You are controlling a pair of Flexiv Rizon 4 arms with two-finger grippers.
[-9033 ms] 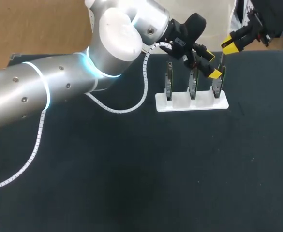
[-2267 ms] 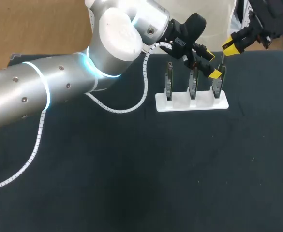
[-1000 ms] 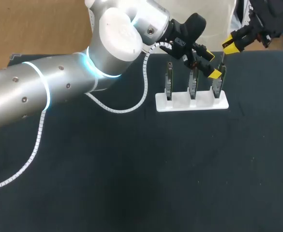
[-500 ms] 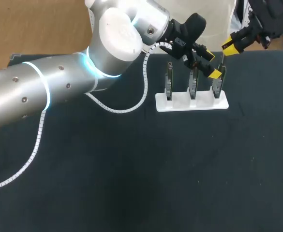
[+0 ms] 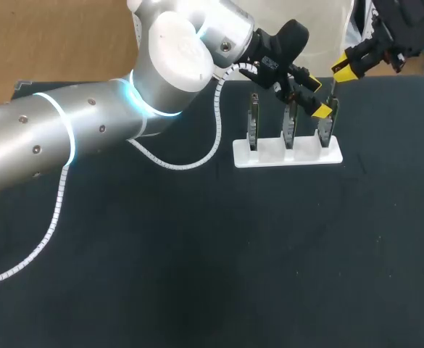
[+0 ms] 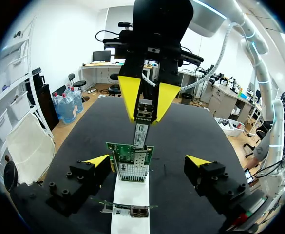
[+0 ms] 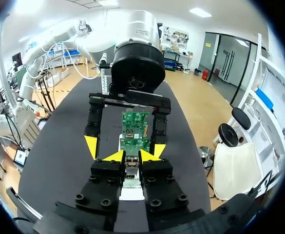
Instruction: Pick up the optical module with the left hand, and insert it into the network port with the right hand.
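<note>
Little has moved — right gripper (image 6: 144, 114) pinches the optical module (image 6: 141, 132) over the network port (image 6: 132, 169), left gripper (image 5: 316, 95) spread — insertion seems stalled.

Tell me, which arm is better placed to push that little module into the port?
Right. The right gripper is shut on the optical module, just above the network port. The left gripper is open either side of the card, holding nothing.

The bench (image 5: 197, 275) is wearing a matt black, cloth-like cover. The holder (image 5: 287, 155) is looking like smooth white plastic, the optical module (image 6: 143, 112) is showing dull silvery metal, and the left arm (image 5: 52, 138) is gleaming in satin metal with a glossy white cap (image 5: 179, 40).
</note>
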